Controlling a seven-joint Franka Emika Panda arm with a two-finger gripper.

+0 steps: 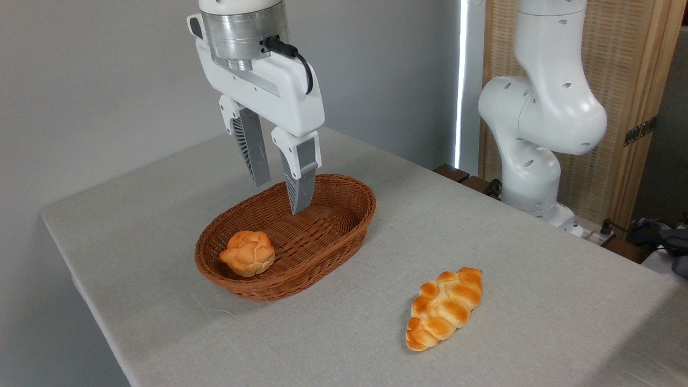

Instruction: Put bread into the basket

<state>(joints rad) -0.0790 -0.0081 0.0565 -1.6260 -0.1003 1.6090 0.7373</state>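
We see a tabletop [510, 269] covered in pale grey, finely woven cloth with rounded corners. On it rests the basket [317, 236], an oval of reddish-brown wicker, shallow, with a flared rim and a tight ribbed weave. The bread [247, 253], a small round knotted bun with a glossy golden-orange crust and a paler base, lies inside the basket at its 8 o'clock end, against the inner wall. Well apart from the basket, toward 4 o'clock on the cloth, lies a braided loaf [444, 308], a pointed oval with glossy orange-brown lobes and pale seams. The end effector [279, 196] hangs from a smooth white housing with a brushed-metal collar and a black cable [293, 59]; its two grey fingers [299, 177] are long, tapering and ribbed along their inner edges. We note that the fingers stand fully apart, with a clear gap between the tips, and hold nothing. They touch neither bun nor wicker as far as we can tell: the tips hover over the basket's 12 o'clock portion, the nearer tip appearing in front of the basket interior, the farther one above the rim. At 2 o'clock of the scene stands the arm's glossy white base [537, 140], before a wood-framed woven panel [623, 64].
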